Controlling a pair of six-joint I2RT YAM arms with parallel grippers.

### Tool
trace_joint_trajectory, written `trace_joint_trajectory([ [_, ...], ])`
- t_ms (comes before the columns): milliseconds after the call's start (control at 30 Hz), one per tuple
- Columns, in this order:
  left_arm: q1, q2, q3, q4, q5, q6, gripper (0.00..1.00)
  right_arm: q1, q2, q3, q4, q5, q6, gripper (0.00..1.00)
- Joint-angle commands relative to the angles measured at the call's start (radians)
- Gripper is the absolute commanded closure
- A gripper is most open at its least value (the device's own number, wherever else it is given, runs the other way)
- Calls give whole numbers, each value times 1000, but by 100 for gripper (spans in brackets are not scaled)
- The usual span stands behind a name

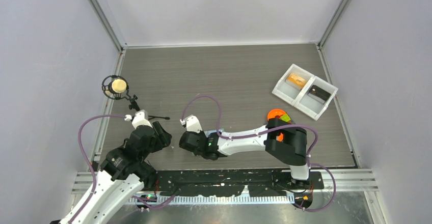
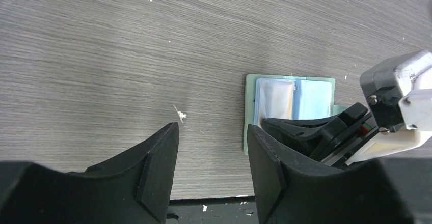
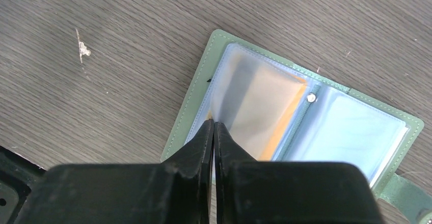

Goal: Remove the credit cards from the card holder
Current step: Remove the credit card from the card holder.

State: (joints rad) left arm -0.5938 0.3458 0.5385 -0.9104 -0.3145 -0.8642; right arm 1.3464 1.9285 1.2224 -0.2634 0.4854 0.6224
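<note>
Card holder (image 3: pixel 326 127) lies open and flat on the counter (image 3: pixel 127 35), toward 6 o'clock in my overhead view, between the two arms. An orange card (image 3: pixel 265 107) shows through one frosted pocket. Right pincer (image 3: pixel 214 127) is closed tight at that pocket's corner; I cannot tell whether it pinches anything. Left pincer (image 2: pixel 211 130) hangs half wide over bare counter at the holder's 9 o'clock. White tray (image 1: pixel 304 90) sits at 2 o'clock.

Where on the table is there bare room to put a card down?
Bare: the far half of the table, between the microphone and the tray. Crowded: the near middle, where the right gripper is at the card holder, with the left gripper to its left and the plate just right of them.
</note>
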Motion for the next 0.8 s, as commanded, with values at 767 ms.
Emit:
trace_joint_trajectory([
  [767,5,163,-7,134,128,2,48,-237,-452,-613,617,-309,127,88],
])
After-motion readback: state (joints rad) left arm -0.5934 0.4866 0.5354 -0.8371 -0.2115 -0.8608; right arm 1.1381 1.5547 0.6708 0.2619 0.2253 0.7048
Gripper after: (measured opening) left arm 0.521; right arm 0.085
